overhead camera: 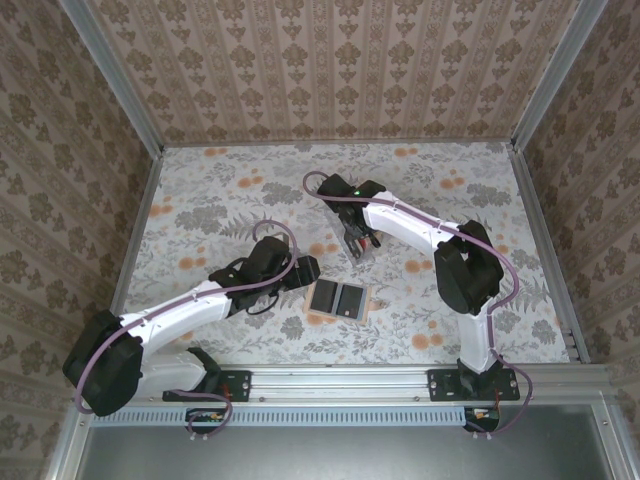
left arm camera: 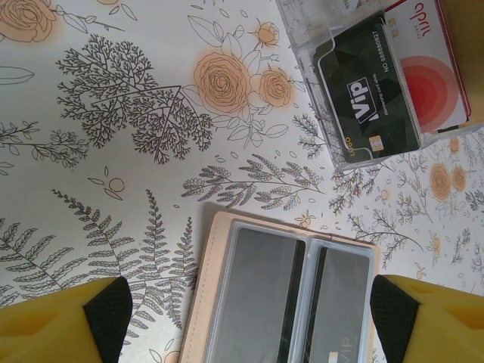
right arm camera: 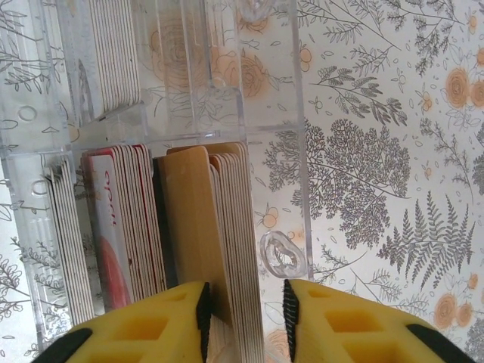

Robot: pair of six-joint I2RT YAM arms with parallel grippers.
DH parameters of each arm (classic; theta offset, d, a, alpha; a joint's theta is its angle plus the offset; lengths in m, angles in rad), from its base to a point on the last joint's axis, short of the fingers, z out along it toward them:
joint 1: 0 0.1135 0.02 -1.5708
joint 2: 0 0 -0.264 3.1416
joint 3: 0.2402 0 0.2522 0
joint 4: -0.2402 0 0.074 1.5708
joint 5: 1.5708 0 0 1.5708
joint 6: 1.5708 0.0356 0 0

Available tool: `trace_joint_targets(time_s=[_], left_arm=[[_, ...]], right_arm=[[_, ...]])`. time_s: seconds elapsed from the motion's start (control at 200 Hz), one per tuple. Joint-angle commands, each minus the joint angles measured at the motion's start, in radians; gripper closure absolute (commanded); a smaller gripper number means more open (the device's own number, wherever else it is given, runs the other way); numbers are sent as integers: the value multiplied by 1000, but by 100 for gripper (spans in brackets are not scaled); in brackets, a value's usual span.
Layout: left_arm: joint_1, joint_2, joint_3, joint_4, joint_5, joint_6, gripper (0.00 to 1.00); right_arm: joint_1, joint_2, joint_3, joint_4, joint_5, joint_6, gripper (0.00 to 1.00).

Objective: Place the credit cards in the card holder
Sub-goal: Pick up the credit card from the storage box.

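Note:
The clear card holder [right arm camera: 272, 113] stands under my right gripper [right arm camera: 246, 314], its slots packed with credit cards seen edge on. An orange-tan card [right arm camera: 189, 227] fronts the stack between the jaws. The left pad touches its face, while the right pad stands apart from the stack, so the gripper is still closing. A red and white card [right arm camera: 113, 249] sits one slot to the left. In the left wrist view the card holder [left arm camera: 302, 30] shows a black VIP card [left arm camera: 367, 98] and a white card with red circles [left arm camera: 431, 83]. My left gripper [left arm camera: 246, 325] hangs wide open above the wallet.
A tan folding wallet [left arm camera: 208, 287] lies open on the floral table, with dark cards in its clear sleeves. From above, the wallet [overhead camera: 338, 300] lies between the two arms, with my left gripper [overhead camera: 303, 270] just to its left and my right gripper [overhead camera: 358, 245] behind it. Patterned walls enclose the table.

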Motion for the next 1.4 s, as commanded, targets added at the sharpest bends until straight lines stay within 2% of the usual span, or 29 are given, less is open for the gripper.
trace_joint_targets(time_s=[0.0, 0.215, 0.515, 0.745, 0.955, 1.13, 1.395], left_arm=[[8, -9, -5, 3, 9, 1, 15], [8, -6, -2, 2, 12, 1, 15], [8, -4, -3, 4, 13, -6, 15], [8, 14, 11, 2, 25, -4, 15], [8, 33, 29, 1, 38, 1, 14], [9, 45, 43, 7, 54, -2, 14], [26, 71, 93, 90, 159, -10, 16]], right_arm=[[-2, -26, 16, -25, 50, -13, 69], [-1, -44, 7, -14, 61, -13, 72], [-2, -61, -7, -9, 53, -12, 83], [-3, -102, -12, -20, -27, 6, 90], [-25, -190, -46, -15, -187, 64, 93], [-69, -321, -134, 36, -342, 136, 95], [-166, -625, -459, 338, -711, 348, 97]])
